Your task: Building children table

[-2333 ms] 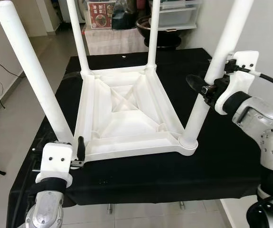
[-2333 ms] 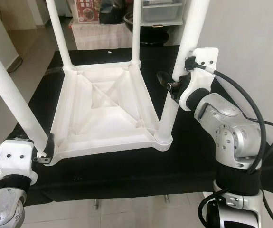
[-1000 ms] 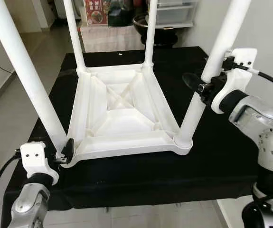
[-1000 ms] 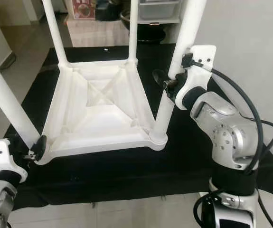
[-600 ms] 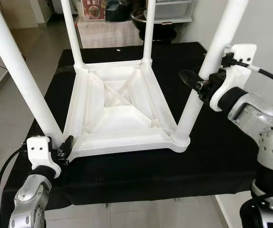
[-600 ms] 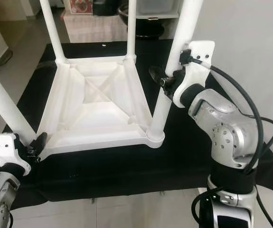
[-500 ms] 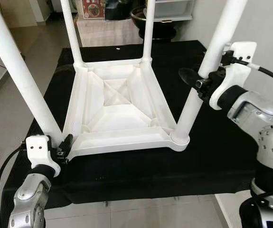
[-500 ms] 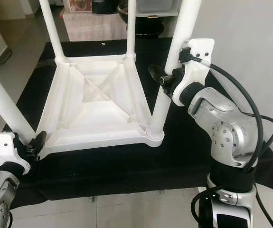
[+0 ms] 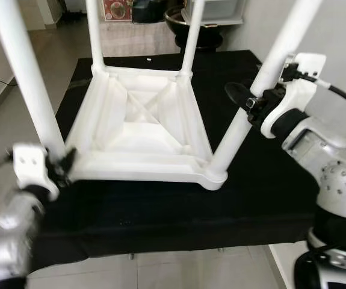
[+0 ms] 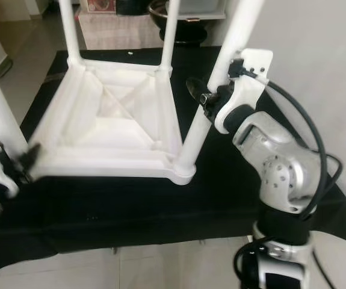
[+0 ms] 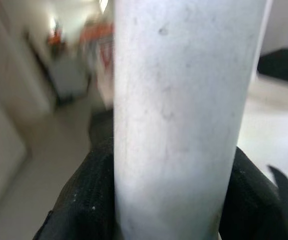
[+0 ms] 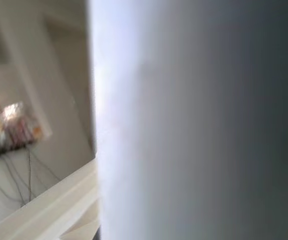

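Left eye view: white plastic children table (image 9: 139, 129) lies upside down on a black-draped bench (image 9: 269, 180), four legs up. Left gripper (image 9: 61, 168), blurred, pinches the near-left leg (image 9: 25, 72) at its base; right gripper (image 9: 251, 102) clamps the near-right leg (image 9: 245, 114) midway. Probably both hold to steady or turn the table.

Right eye view: same hold; ribbed underside, tapering round legs.

Left wrist view: black fingers (image 11: 83, 195) hug the scuffed white leg.

Right wrist view: leg pressed close, blurred white.
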Controlling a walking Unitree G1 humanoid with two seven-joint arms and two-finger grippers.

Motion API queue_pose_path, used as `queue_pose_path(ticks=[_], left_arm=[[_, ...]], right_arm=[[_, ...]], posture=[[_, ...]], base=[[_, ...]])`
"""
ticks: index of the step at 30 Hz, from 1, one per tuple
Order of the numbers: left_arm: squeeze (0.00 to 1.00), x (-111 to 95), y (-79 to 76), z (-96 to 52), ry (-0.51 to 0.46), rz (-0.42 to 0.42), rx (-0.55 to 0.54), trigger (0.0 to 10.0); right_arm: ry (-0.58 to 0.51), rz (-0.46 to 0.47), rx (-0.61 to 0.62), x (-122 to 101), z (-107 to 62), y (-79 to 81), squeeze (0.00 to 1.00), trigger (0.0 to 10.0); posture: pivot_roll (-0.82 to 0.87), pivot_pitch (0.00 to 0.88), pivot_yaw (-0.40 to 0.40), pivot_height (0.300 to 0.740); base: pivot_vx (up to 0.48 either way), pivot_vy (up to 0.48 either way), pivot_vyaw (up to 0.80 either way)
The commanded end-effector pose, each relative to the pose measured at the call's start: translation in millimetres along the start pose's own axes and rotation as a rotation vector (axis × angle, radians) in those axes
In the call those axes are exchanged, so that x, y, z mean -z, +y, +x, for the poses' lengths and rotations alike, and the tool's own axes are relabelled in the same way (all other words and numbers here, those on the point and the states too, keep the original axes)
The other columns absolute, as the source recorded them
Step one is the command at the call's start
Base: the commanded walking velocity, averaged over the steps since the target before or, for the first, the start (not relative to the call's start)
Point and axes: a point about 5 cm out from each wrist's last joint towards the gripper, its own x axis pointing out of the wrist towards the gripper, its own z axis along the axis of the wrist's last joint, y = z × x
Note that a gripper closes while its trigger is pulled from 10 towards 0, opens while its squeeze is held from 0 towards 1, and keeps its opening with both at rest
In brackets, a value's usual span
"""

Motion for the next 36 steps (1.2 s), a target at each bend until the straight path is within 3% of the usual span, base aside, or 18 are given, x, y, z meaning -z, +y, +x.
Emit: queue_pose_path(ticks=[1, 2, 3, 5, 7, 10, 11, 12, 13, 14, 15, 16, 20, 22, 27, 28, 30, 36], left_arm=[[0.0, -52, 28.0, 0.9, -0.22, 0.006, -0.089, 0.0], [0.0, -52, 28.0, 0.9, -0.22, 0.006, -0.089, 0.0], [0.0, -78, 30.3, 12.8, -0.276, 0.039, -0.04, 0.0], [0.0, -78, 30.3, 12.8, -0.276, 0.039, -0.04, 0.0], [0.0, -133, 20.2, 39.3, -0.397, 0.066, 0.099, 0.0], [0.0, -157, 9.3, 51.5, -0.449, 0.06, 0.177, 0.0], [0.0, -175, -2.6, 60.4, -0.482, 0.051, 0.246, 1.3], [0.0, -175, -2.6, 60.4, -0.482, 0.051, 0.246, 1.3], [0.0, -184, -11.5, 65.4, -0.499, 0.039, 0.294, 4.7], [0.12, -191, -21.8, 68.6, -0.508, 0.028, 0.35, 10.0], [0.12, -191, -21.8, 68.6, -0.508, 0.028, 0.35, 10.0], [1.0, -194, -32.6, 69.9, -0.514, 0.015, 0.409, 10.0], [1.0, -196, -42.2, 70.3, -0.517, 0.002, 0.458, 10.0], [1.0, -197, -55.4, 67.4, -0.502, -0.011, 0.527, 10.0], [1.0, -196, -58.3, 65.1, -0.493, -0.023, 0.544, 10.0], [0.0, -196, -60.9, 60.1, -0.488, -0.032, 0.558, 10.0], [0.0, -196, -60.9, 60.1, -0.488, -0.032, 0.558, 10.0], [0.0, -198, -69.5, 47.6, -0.465, -0.076, 0.618, 10.0]], right_arm=[[0.19, 0.041, 0.211, 37, -3.0, -35.0, 0.0, 0.0], [0.19, 0.041, 0.211, 37, -3.0, -35.0, 0.0, 0.0], [0.215, 0.085, 0.235, 48, -0.2, -35.4, 0.0, 0.0], [0.215, 0.085, 0.235, 48, -0.2, -35.4, 0.0, 0.0], [0.279, 0.191, 0.266, 77, 8.7, -25.7, 0.0, 0.0], [0.323, 0.259, 0.279, 96, 14.6, -16.3, 0.0, 0.0], [0.364, 0.32, 0.3, 114, 19.7, -8.3, 0.0, 0.0], [0.364, 0.32, 0.3, 114, 19.7, -8.3, 0.0, 0.0], [0.39, 0.36, 0.306, 125, 23.3, -2.2, 0.0, 0.0], [0.411, 0.383, 0.332, 137, 28.2, 0.8, 0.0, 0.0], [0.411, 0.383, 0.332, 137, 28.2, 0.8, 0.0, 0.0], [0.43, 0.39, 0.374, 149, 32.8, -2.1, 0.0, 0.0], [0.429, 0.391, 0.431, 157, 38.2, -11.6, 0.0, 0.0], [0.416, 0.4, 0.581, 166, 40.9, -39.5, 0.0, 0.0], [0.411, 0.395, 0.647, 169, 37.9, -52.0, 0.0, 0.0], [0.425, 0.398, 0.727, 177, 28.9, -66.3, 0.0, 0.0], [0.425, 0.398, 0.727, 177, 28.9, -66.3, 0.0, 0.0], [0.502, 0.343, 0.919, 208, -6.2, -99.1, 0.0, 0.0]], posture=[[-0.06, 0.096, -0.013, 0.74], [-0.06, 0.096, -0.013, 0.74], [-0.05, 0.091, -0.005, 0.74], [-0.05, 0.091, -0.005, 0.74], [-0.03, 0.087, 0.016, 0.74], [-0.02, 0.085, 0.026, 0.74], [-0.01, 0.086, 0.035, 0.74], [-0.01, 0.086, 0.035, 0.74], [-0.01, 0.086, 0.035, 0.74], [-0.01, 0.087, 0.044, 0.74], [-0.01, 0.087, 0.044, 0.74], [0.0, 0.089, 0.051, 0.74], [0.01, 0.094, 0.054, 0.74], [0.02, 0.103, 0.063, 0.74], [0.03, 0.107, 0.065, 0.74], [0.04, 0.115, 0.073, 0.74], [0.04, 0.115, 0.073, 0.74], [0.07, 0.134, 0.071, 0.74]], base=[[0.0, 0.0, 0.0], [0.0, 0.0, 0.0], [0.0, 0.0, 0.0], [0.0, 0.0, 0.0], [0.0, 0.0, 0.0], [0.0, 0.0, 0.0], [0.0, 0.0, 0.0], [0.0, 0.0, 0.0], [0.0, 0.0, 0.0], [0.0, 0.0, 0.0], [0.0, 0.0, 0.0], [0.0, 0.0, 0.0], [0.0, 0.0, 0.0], [0.0, 0.0, 0.0], [0.0, 0.0, 0.0], [0.0, 0.0, 0.0], [0.0, 0.0, 0.0], [0.0, 0.0, 0.0]])
